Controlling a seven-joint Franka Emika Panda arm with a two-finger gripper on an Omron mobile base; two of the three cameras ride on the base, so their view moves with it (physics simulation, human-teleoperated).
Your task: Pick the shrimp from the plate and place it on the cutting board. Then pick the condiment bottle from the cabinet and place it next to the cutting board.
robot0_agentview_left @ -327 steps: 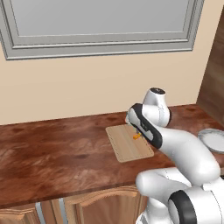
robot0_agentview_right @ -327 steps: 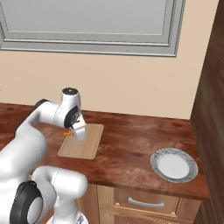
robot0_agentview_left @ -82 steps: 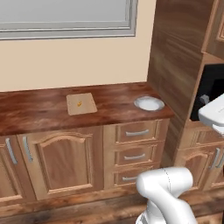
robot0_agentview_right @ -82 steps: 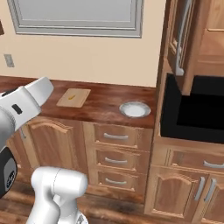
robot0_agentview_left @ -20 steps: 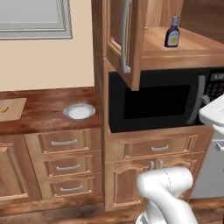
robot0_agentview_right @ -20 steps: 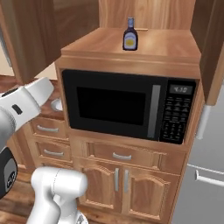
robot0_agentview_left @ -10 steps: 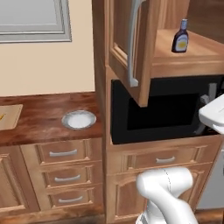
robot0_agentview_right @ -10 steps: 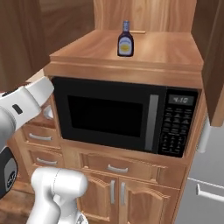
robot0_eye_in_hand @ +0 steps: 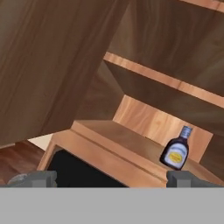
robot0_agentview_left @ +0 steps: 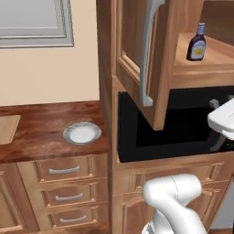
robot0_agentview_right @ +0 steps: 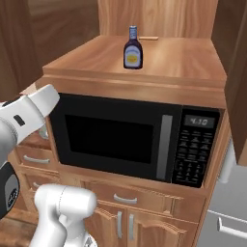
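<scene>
- The condiment bottle [robot0_agentview_right: 133,48] stands upright on the light wood shelf [robot0_agentview_right: 178,60] of the cabinet [robot0_agentview_left: 151,55], top centre of the right base view and upper right of the left base view [robot0_agentview_left: 197,42]
- Cabinet door swung open, its long silver handle [robot0_agentview_left: 148,50] facing out
- Black microwave [robot0_agentview_right: 130,137] sits directly under the shelf
- Gripper [robot0_eye_in_hand: 111,177]: finger tips spread wide at the bottom corners of the hand view, nothing between them; bottle [robot0_eye_in_hand: 176,149] lower right, well apart
- Plate [robot0_agentview_left: 82,133] on the counter [robot0_agentview_left: 41,132], left; cutting board [robot0_agentview_left: 7,129] at the left edge
</scene>
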